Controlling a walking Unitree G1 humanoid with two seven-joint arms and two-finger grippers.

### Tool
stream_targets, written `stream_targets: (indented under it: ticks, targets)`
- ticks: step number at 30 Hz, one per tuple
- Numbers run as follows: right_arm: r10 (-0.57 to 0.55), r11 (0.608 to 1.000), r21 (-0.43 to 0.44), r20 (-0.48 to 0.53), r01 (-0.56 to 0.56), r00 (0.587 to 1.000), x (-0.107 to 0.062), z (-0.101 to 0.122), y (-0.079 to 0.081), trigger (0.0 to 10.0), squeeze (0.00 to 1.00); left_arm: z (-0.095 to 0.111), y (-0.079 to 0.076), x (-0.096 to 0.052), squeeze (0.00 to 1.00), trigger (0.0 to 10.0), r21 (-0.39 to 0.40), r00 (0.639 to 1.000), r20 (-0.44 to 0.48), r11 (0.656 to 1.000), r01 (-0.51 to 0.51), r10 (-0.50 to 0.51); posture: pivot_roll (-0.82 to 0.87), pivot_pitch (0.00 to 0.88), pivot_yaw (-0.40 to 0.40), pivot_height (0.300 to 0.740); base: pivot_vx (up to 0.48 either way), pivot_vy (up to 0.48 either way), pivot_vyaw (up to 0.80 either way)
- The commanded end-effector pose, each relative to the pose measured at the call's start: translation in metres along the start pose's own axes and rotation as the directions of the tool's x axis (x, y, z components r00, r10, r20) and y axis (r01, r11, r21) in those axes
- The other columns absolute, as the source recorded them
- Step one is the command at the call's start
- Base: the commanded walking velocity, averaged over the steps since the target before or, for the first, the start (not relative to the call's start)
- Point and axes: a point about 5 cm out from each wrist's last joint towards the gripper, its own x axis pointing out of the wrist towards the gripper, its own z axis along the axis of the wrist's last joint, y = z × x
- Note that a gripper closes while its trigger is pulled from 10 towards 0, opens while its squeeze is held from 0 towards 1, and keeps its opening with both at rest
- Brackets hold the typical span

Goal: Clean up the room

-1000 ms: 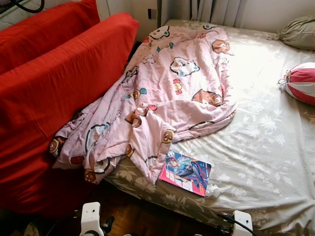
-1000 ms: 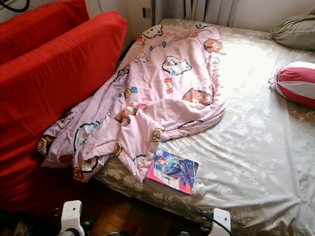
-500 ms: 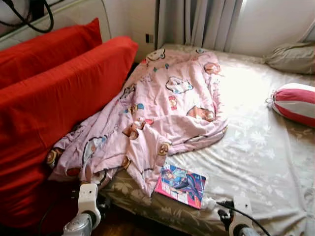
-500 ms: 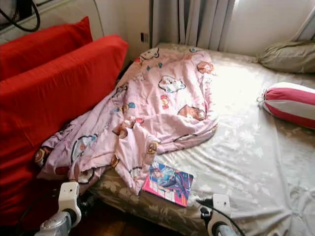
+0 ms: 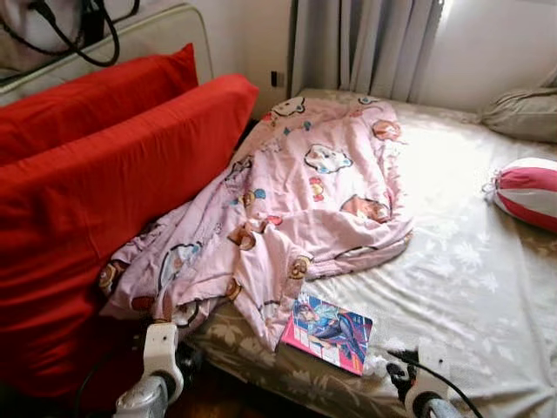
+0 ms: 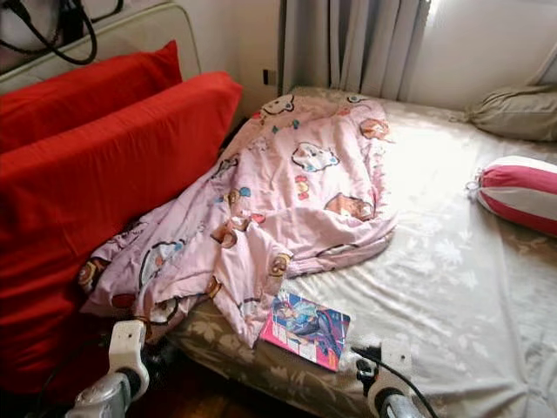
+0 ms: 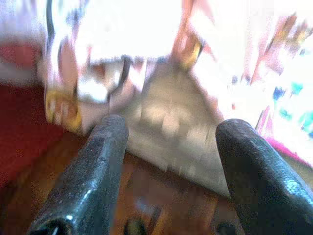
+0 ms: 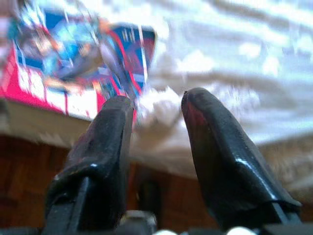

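The right gripper (image 8: 154,117) hangs with jaws spread a little before the bed's (image 5: 470,279) near edge, just short of the crumpled white paper (image 8: 156,105) beside the comic book (image 5: 328,332). The left gripper (image 7: 168,142), jaws spread wide, faces the pink blanket (image 5: 296,209) draping off that edge beside the red cushions (image 5: 104,200).

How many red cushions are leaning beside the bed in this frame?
2. The front red cushion leans against the bed's side, under the pink blanket's hanging edge. The rear red cushion stands just behind it, toward the wall. Others could be hidden behind these.
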Motion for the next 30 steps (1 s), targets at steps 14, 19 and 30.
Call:
stream_targets:
  ticks: [14, 19, 30]
  targets:
    - [0.101, 0.995, -0.043, 0.392, -0.092, 0.915, 0.003, 0.067, 0.016, 10.0, 0.0, 0.032, 0.012, -0.009, 0.0, 10.0, 0.05, 0.961, 0.273, 0.998, 0.027, -0.04, -0.01, 0.0, -0.007, 0.74, 0.0, 0.0, 0.0]
    - [0.107, 0.994, -0.043, 0.467, -0.098, 0.878, 0.003, 0.081, 0.026, 10.0, 0.0, 0.05, 0.013, -0.008, 0.0, 10.0, 0.062, 0.936, 0.348, 0.998, 0.032, -0.051, -0.01, 0.0, -0.024, 0.74, 0.0, 0.0, 0.0]
    - [0.118, 0.993, -0.045, 0.471, -0.109, 0.874, 0.004, 0.085, 0.031, 10.0, 0.0, 0.054, -0.001, -0.007, 0.0, 10.0, 0.068, 0.918, 0.384, 0.995, 0.077, -0.097, -0.01, 0.0, -0.071, 0.74, 0.0, 0.0, 0.0]
